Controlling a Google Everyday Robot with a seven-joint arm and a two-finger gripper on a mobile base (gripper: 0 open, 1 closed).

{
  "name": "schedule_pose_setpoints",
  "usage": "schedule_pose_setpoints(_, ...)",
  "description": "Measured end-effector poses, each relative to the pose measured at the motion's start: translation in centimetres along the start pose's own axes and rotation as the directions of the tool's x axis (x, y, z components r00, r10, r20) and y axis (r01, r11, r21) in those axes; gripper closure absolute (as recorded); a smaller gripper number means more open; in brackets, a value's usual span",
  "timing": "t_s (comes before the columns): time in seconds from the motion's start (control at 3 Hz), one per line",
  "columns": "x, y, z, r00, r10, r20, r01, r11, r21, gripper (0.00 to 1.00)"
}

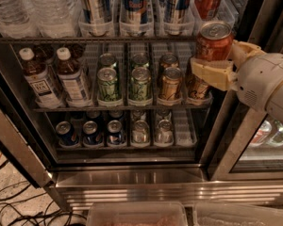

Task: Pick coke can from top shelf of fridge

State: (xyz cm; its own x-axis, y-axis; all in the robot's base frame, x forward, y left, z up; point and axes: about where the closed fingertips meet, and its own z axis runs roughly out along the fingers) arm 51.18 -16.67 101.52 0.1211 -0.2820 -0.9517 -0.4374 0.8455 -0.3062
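Coke can [215,42] is standing upright in the gripper [222,62], which is clamping around its lower half, probably to avoid tipping it; it is hanging just in front of the top shelf [108,39], at its right end, outside the fridge [132,185]

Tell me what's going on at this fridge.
The robot's cream two-finger gripper is shut on a red aluminium coke can, holding it upright in front of the right side of the open stainless-steel fridge. The can is just below the dark wire top shelf, in front of the gold-brown cans. Another red can is in that shelf's right lane.
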Motion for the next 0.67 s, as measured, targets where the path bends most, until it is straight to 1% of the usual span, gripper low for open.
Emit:
schedule_pose_setpoints(0.33,0.0,0.0,0.0,1.0,-0.001,0.0,0.001,1.0,0.001,1.0)
schedule_pose_setpoints(0.67,0.1,2.0,0.3,0.999,-0.043,0.005,0.043,0.9944,-0.097,1.0)
